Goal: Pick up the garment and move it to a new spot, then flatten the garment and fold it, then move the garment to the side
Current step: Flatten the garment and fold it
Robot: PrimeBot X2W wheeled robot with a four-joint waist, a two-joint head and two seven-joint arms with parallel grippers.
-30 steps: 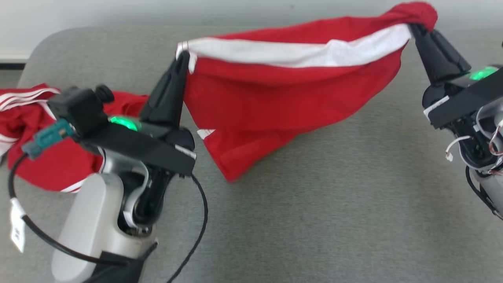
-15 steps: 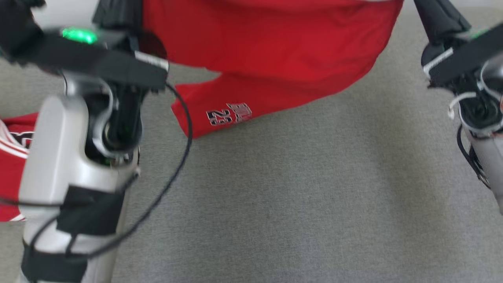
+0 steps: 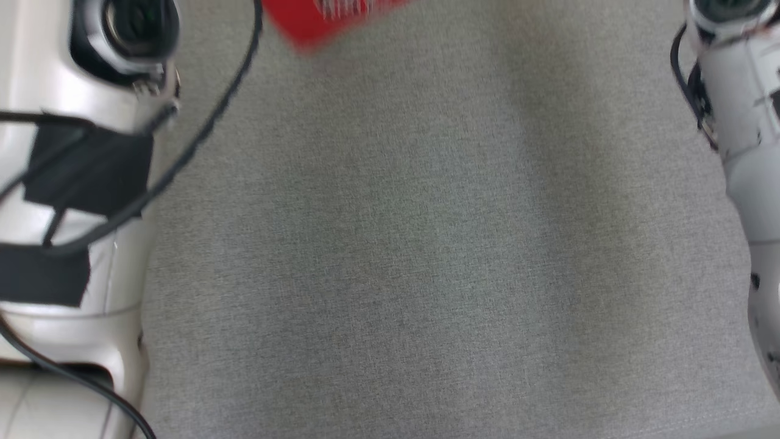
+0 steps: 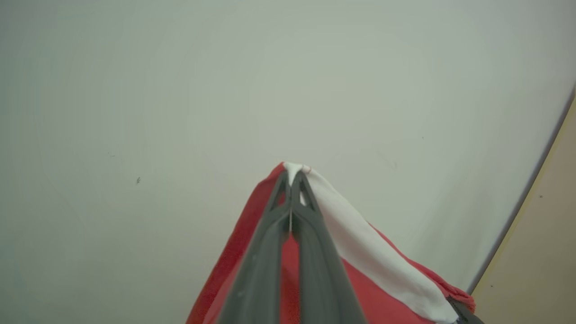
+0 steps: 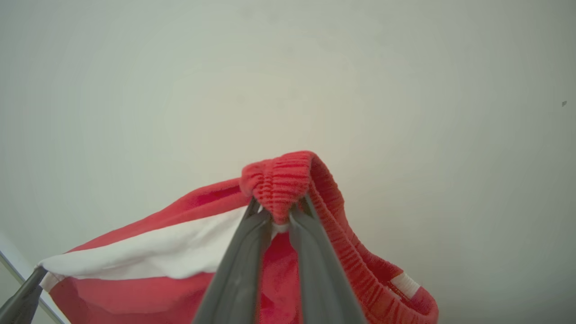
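Garment, red with white band, strung between left gripper and right gripper; each pincer clamped on its edge.

The head camera looks steeply down from close above the grey table, between the left forearm and right forearm. The garment just clips its far edge. Each wrist camera looks closely along its own hand, the left hand and the right hand, toward a pale wall. Both share the garment's white band.
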